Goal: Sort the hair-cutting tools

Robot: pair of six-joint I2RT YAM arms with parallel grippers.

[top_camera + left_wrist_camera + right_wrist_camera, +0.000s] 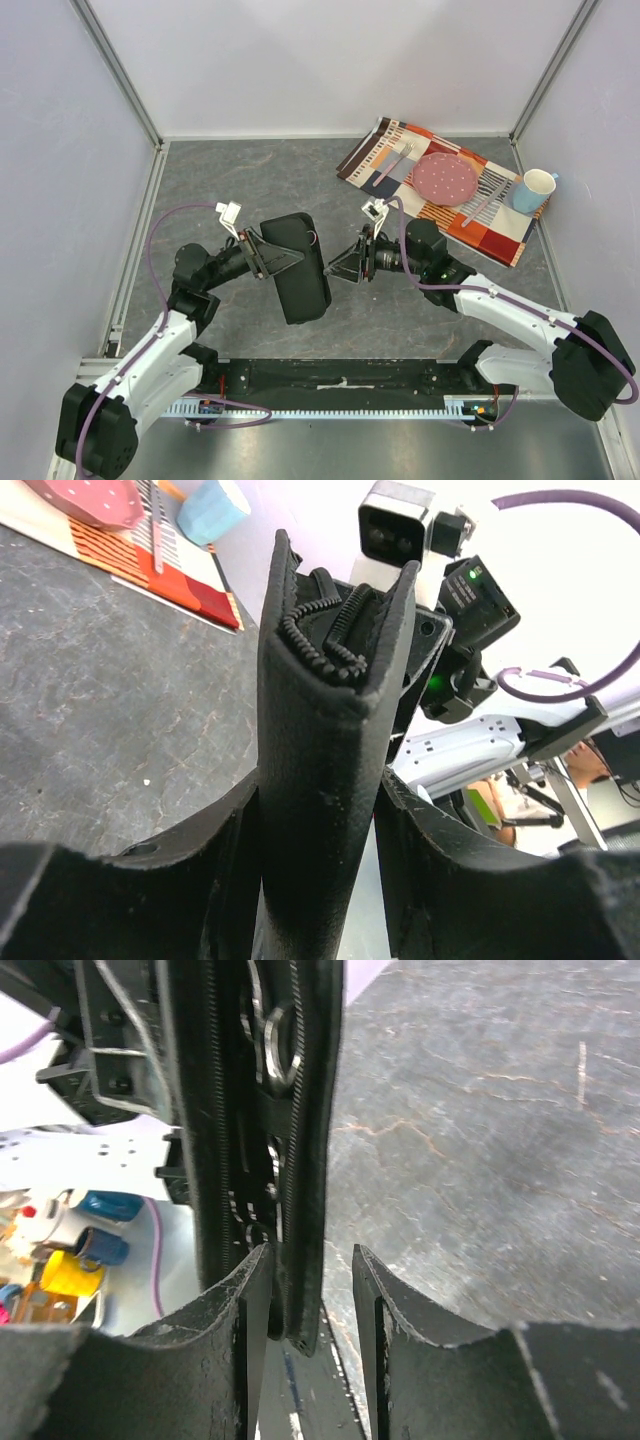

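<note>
The black fabric case (303, 272) is held up in the air above mid-table, its zipper open. My left gripper (290, 257) is shut on its spine side; in the left wrist view the case (320, 710) fills the gap between my fingers (200, 880). My right gripper (338, 268) is open at the case's open edge. In the right wrist view one flap (305, 1160) sits between its jaws, against the left finger (240, 1310). The silver ring handles of scissors (276, 1045) show inside the case. I cannot make out the black hair clips.
A striped placemat (500, 235) lies at the back right with a pink plate (446, 178), a pale fork (395, 163), a knife (483, 205) and a blue mug (534, 190). Grey walls close in the table on three sides.
</note>
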